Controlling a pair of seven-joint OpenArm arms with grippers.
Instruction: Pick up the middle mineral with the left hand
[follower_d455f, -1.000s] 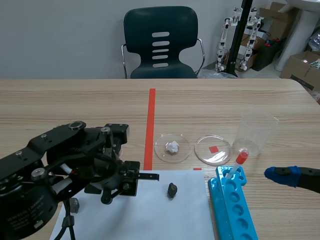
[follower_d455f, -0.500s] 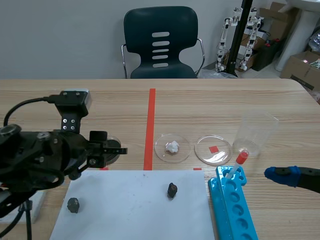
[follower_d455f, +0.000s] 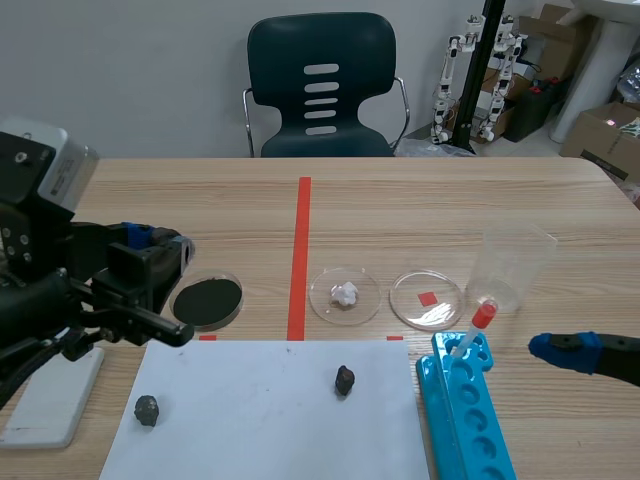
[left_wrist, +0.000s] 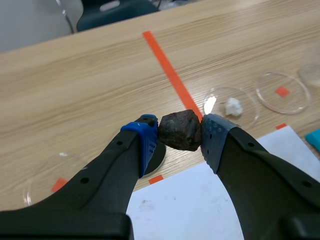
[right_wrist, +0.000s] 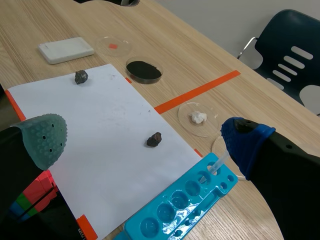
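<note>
The left gripper (left_wrist: 179, 135) pinches the mineral (left_wrist: 180, 129) between its pads, up off the table (left_wrist: 75, 80). Picking up looks done.

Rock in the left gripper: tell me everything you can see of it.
The mineral is a dark brown-grey lump, rough and faceted, with a dull stony surface. It is pinched between the left gripper's two pads, one pressed against each side, and nothing else touches it. It is held in the air, clear of the wooden table.
</note>
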